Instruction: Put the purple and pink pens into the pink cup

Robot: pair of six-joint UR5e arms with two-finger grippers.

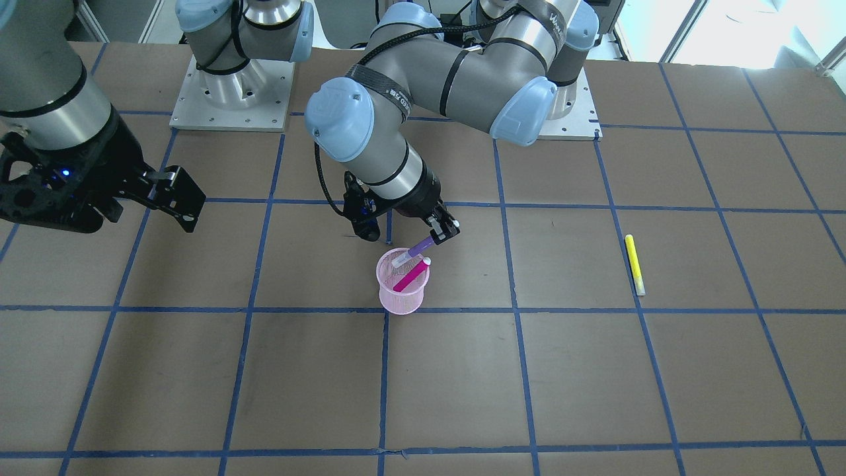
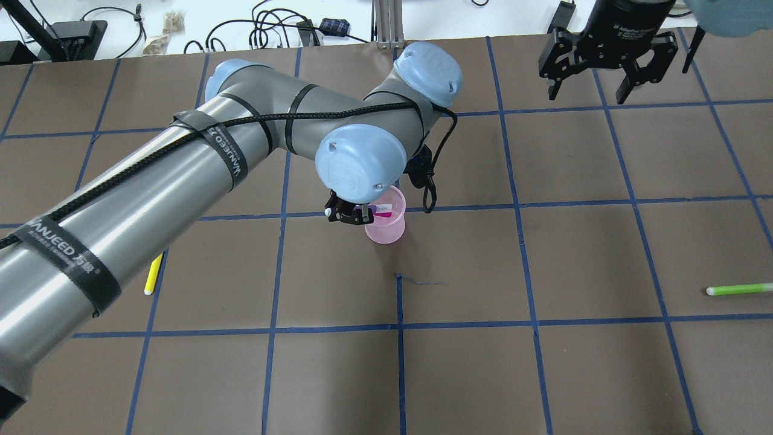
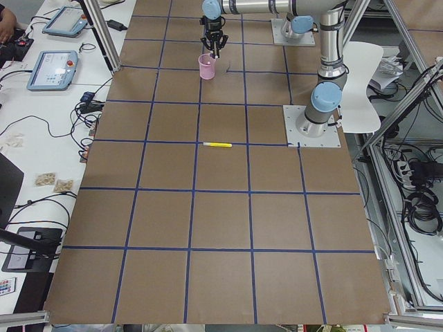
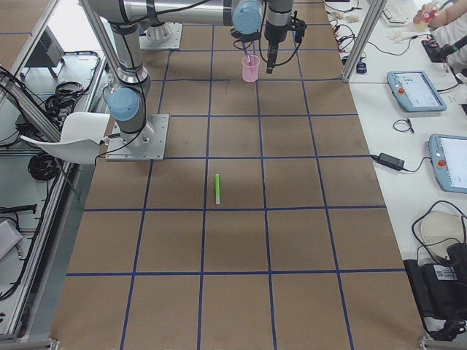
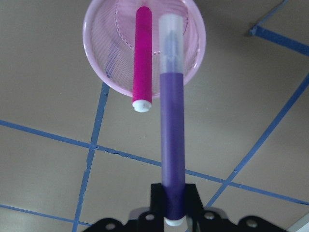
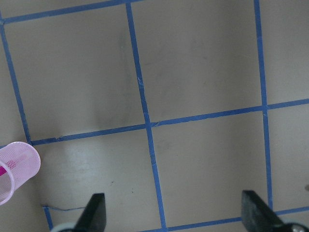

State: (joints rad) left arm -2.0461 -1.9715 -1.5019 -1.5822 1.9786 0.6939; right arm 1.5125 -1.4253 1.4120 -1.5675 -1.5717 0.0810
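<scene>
The pink mesh cup (image 1: 402, 285) stands upright near the table's middle; it also shows in the overhead view (image 2: 386, 225) and the left wrist view (image 5: 104, 72). The pink pen (image 1: 411, 275) leans inside it, its end over the rim (image 5: 143, 58). My left gripper (image 1: 443, 232) is shut on the purple pen (image 1: 416, 250), held slanted with its clear-capped tip (image 5: 170, 38) over the cup's mouth. My right gripper (image 2: 604, 63) is open and empty, high at the far right, away from the cup (image 6: 17, 169).
A yellow pen (image 1: 634, 264) lies on the table on my left side, also in the overhead view (image 2: 153, 273). A green pen (image 2: 739, 289) lies at the right edge. Blue tape lines grid the brown table. The arm bases stand at the back.
</scene>
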